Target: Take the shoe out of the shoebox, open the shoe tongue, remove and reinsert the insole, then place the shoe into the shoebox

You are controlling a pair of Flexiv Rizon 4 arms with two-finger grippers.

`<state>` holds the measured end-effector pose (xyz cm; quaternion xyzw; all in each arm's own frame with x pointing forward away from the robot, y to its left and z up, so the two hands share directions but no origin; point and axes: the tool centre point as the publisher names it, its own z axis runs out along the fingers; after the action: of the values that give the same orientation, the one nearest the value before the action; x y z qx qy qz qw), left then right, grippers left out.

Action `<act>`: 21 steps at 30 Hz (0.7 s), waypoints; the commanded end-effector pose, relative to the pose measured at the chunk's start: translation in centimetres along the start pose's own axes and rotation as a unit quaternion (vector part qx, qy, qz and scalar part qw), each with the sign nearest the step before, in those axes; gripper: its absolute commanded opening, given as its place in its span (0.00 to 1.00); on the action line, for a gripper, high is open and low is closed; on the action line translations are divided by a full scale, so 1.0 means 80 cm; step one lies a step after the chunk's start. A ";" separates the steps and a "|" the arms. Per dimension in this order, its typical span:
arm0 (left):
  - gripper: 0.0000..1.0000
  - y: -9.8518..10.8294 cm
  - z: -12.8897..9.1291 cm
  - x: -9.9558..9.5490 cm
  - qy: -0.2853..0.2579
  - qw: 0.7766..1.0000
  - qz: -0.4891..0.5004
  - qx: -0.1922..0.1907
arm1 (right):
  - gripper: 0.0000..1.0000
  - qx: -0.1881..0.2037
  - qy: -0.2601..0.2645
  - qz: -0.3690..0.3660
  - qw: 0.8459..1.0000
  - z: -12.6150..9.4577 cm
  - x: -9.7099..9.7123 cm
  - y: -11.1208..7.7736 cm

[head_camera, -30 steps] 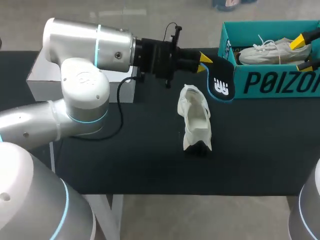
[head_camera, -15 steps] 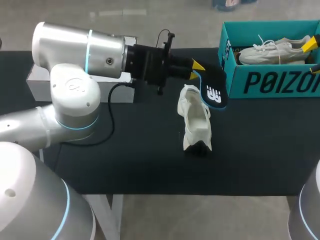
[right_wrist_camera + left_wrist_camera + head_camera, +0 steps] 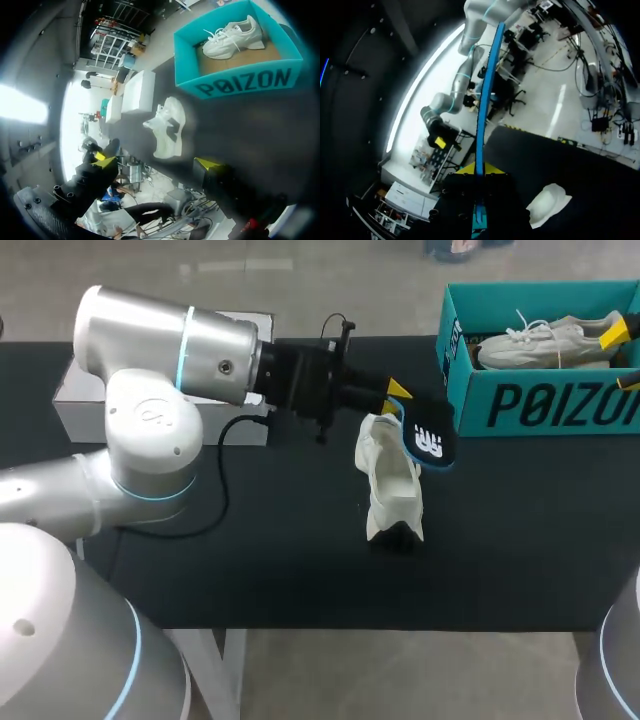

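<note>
Mid-table, nearest me, the white shoe (image 3: pixel 392 480) lies alone. Just beyond its far end, my left gripper (image 3: pixel 394 400) is clamped on the black insole (image 3: pixel 428 438), which hangs over that end of the shoe. Farther right, the teal shoebox (image 3: pixel 540 405) holds a second shoe (image 3: pixel 540 340); beside it my right gripper (image 3: pixel 157 161) is spread wide, holding nothing

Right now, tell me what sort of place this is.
Probably a robot lab bench set up for shoe-handling practice: a black table, the left gripper shut on an insole near a white shoe, and a teal shoebox with a second shoe inside.
</note>
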<state>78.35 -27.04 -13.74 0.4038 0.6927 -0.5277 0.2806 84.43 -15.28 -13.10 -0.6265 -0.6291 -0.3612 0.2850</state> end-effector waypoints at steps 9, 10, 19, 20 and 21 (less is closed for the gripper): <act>0.00 0.046 0.017 0.046 0.040 0.999 -0.021 -0.015 | 1.00 0.000 -0.002 0.000 1.000 0.001 0.000 -0.001; 0.00 0.046 0.017 0.046 0.040 0.999 -0.021 -0.015 | 1.00 0.000 -0.002 0.000 1.000 0.001 0.000 -0.001; 0.00 0.052 0.023 0.050 0.047 0.998 -0.019 -0.028 | 1.00 0.000 -0.002 0.000 1.000 0.001 0.000 -0.001; 0.00 0.062 0.032 0.055 0.063 0.997 -0.033 -0.031 | 1.00 0.000 -0.002 0.000 1.000 0.001 0.000 -0.001; 0.00 0.069 0.037 0.061 0.075 0.996 -0.044 -0.022 | 1.00 0.000 -0.002 0.000 1.000 0.001 0.000 -0.001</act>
<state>79.64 -26.63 -20.08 0.4038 0.7296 -0.4972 0.2398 84.42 -15.23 -13.12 -0.6268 -0.6288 -0.3614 0.2848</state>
